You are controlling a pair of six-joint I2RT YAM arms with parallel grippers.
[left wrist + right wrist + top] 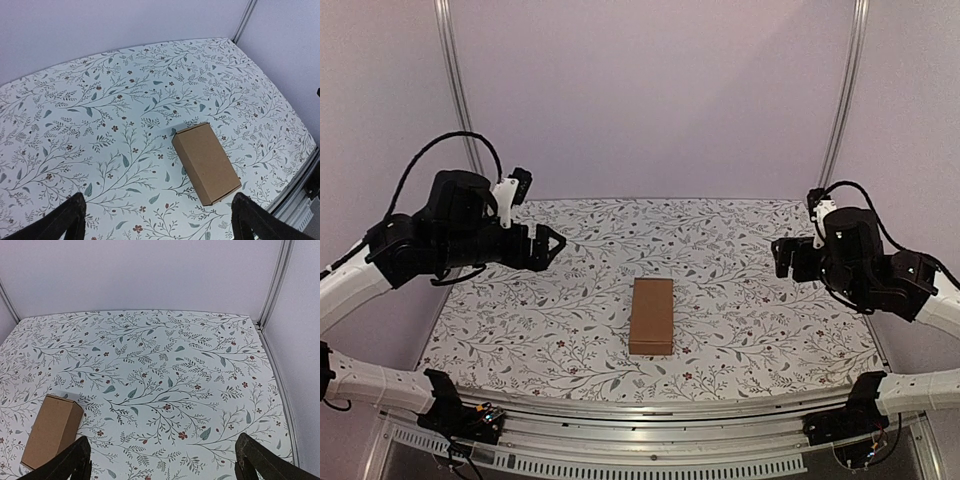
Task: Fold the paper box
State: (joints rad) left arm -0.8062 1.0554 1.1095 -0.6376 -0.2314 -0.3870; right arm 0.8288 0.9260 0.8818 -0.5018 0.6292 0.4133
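Observation:
The paper box (651, 316) is a closed, plain brown oblong carton lying flat near the middle of the floral table, its long side running away from the arms. It also shows in the left wrist view (206, 162) and at the lower left of the right wrist view (51, 430). My left gripper (546, 246) hangs open and empty above the table, to the left of and beyond the box. My right gripper (786, 256) hangs open and empty above the table's right side, well clear of the box. In both wrist views only the spread fingertips (65, 218) (252, 455) show.
The table (740, 330) has a white cloth with a leaf and flower print. Plain walls and metal frame posts (845, 95) close in the back and sides. A metal rail (640, 440) runs along the near edge by the arm bases.

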